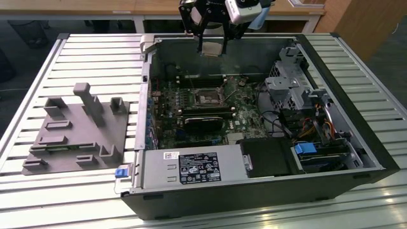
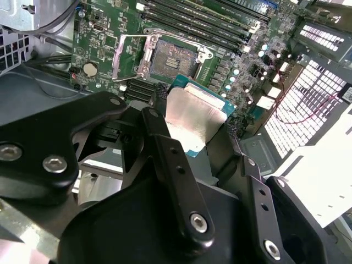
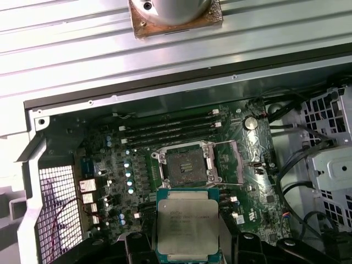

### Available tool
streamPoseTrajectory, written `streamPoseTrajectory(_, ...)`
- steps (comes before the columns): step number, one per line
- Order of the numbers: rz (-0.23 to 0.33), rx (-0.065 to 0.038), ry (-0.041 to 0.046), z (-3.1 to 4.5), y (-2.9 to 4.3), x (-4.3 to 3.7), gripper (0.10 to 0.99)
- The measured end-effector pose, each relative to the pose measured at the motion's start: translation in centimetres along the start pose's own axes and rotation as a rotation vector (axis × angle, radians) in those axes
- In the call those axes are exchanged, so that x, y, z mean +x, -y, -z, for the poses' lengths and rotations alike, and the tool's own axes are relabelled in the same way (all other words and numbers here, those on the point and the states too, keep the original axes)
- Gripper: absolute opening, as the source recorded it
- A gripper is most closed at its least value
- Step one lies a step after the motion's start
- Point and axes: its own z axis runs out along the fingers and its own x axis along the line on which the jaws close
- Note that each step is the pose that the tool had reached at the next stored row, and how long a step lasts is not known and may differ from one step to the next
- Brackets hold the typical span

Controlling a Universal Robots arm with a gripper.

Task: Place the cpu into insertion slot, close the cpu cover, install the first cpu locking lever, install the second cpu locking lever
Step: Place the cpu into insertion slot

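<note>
My gripper (image 1: 213, 44) hangs above the motherboard of the open computer case, shut on the cpu (image 1: 212, 49). Both wrist views show the cpu (image 3: 187, 225) (image 2: 192, 118) as a square chip with a silvery top and green edge, clamped between the black fingers (image 2: 165, 148). The insertion slot (image 3: 184, 165) (image 2: 173, 58) (image 1: 207, 98) lies bare on the green motherboard (image 3: 110, 176), well below the chip. The cpu cover (image 3: 231, 162) (image 2: 129, 55) is swung open beside the slot.
Long memory slots (image 3: 170, 129) run beside the socket. In the case, a black block (image 1: 203, 123) lies near the socket, with a silver power supply (image 1: 190, 167) and drive cage (image 1: 299, 86). A grey fixture (image 1: 79, 129) sits on the slatted table (image 1: 95, 52) at the exterior view's left.
</note>
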Motion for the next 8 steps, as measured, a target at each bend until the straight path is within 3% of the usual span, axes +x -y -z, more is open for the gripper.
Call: streamPoseTrajectory(8,-0.006,0.0,0.0006,0.0,0.0,0.0,0.537)
